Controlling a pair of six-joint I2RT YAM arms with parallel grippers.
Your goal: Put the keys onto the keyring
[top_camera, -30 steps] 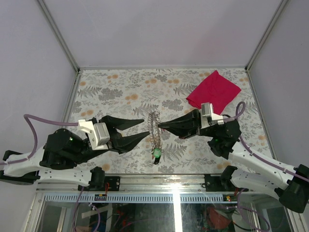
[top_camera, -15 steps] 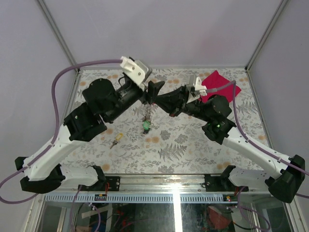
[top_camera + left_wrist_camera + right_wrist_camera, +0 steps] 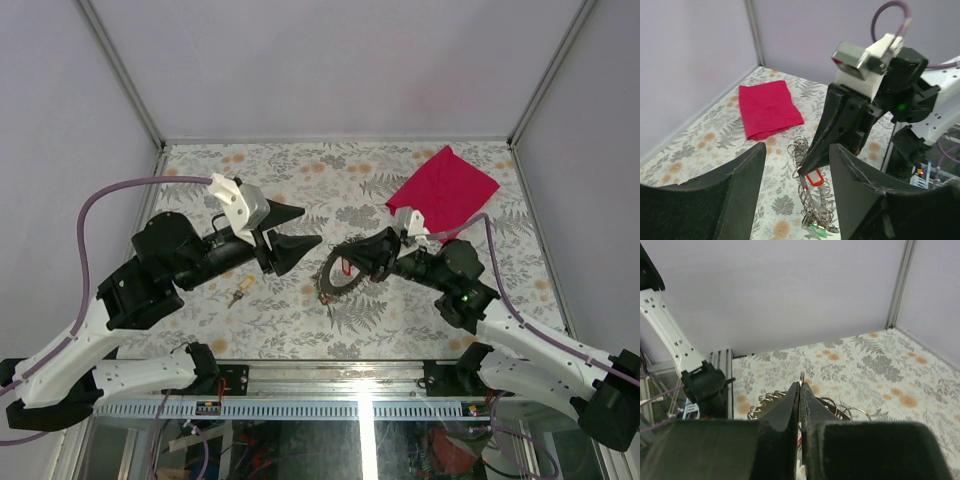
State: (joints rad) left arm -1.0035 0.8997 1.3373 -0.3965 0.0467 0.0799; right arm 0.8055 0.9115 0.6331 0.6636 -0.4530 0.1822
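Tabletop (image 3: 250, 170): floral, red cloth (image 3: 443, 186) at far right.
Left hand (image 3: 311, 226): released, empty, pulled back from the centre.
Right hand (image 3: 800, 387): clenched on keyring (image 3: 799, 150) (red key (image 3: 814, 178) dangling beneath).
Yellow key (image 3: 238, 293): unmoved on tabletop, apart from keyring.

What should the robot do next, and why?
Probably lower the open, empty left tool onto the yellow key, which lies loose on the table near it, and pick it up. The right tool is shut on the keyring, which seems to carry the red key already.
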